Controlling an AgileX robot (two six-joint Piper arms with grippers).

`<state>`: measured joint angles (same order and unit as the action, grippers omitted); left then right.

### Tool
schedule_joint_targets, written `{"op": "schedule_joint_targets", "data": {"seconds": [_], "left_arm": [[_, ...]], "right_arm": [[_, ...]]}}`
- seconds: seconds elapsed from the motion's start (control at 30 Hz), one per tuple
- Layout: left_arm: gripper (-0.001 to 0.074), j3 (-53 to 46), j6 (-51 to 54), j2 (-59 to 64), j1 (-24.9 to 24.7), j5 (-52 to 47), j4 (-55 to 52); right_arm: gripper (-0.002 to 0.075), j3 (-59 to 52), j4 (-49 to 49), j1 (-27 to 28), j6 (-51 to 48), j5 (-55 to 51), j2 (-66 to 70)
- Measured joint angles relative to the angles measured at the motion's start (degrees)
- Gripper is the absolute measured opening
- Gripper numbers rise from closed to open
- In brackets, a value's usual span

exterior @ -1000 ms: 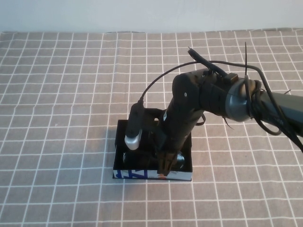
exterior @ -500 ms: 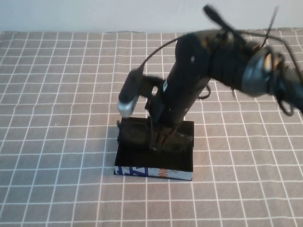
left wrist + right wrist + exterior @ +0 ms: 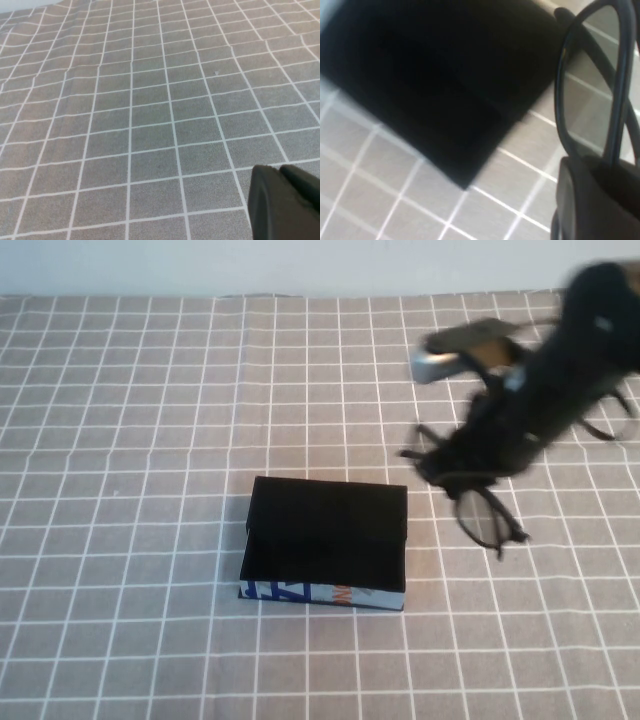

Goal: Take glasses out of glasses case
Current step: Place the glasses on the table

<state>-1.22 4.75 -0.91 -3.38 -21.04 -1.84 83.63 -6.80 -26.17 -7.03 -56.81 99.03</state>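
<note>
A big cloth (image 3: 150, 440) covers the whole table. It is gray-brown with thin white lines that make lots of little squares. The cloth lies mostly flat, with soft bumps and small folds near its far edge at 12 o'clock. Behind that edge stands a plain pale wall (image 3: 250, 265), whitish with a little blue in it. The light is soft and even.
</note>
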Motion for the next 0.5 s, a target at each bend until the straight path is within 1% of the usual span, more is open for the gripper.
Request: {"op": "schedule_joint_targets", "data": {"seconds": [0.07, 0.2, 0.33, 0.5], "left_arm": [[-0.0004, 0.0, 0.0, 0.0, 0.0, 0.0, 0.0], [-0.0004, 0.0, 0.0, 0.0, 0.0, 0.0, 0.0], [-0.0004, 0.0, 0.0, 0.0, 0.0, 0.0, 0.0], [-0.0004, 0.0, 0.0, 0.0, 0.0, 0.0, 0.0]], "right_arm": [[0.0056, -6.4, -1.4, 2.9, 3.3, 4.2, -2.8], [0.0056, -16.4, -6.7, 7.1, 5.8, 9.4, -5.4], [0.0056, -22.7, -11.2, 7.7, 6.3, 14.1, -5.3], [0.0057, -24.7, -13.4, 7.7, 6.4, 17.8, -3.1]]}}
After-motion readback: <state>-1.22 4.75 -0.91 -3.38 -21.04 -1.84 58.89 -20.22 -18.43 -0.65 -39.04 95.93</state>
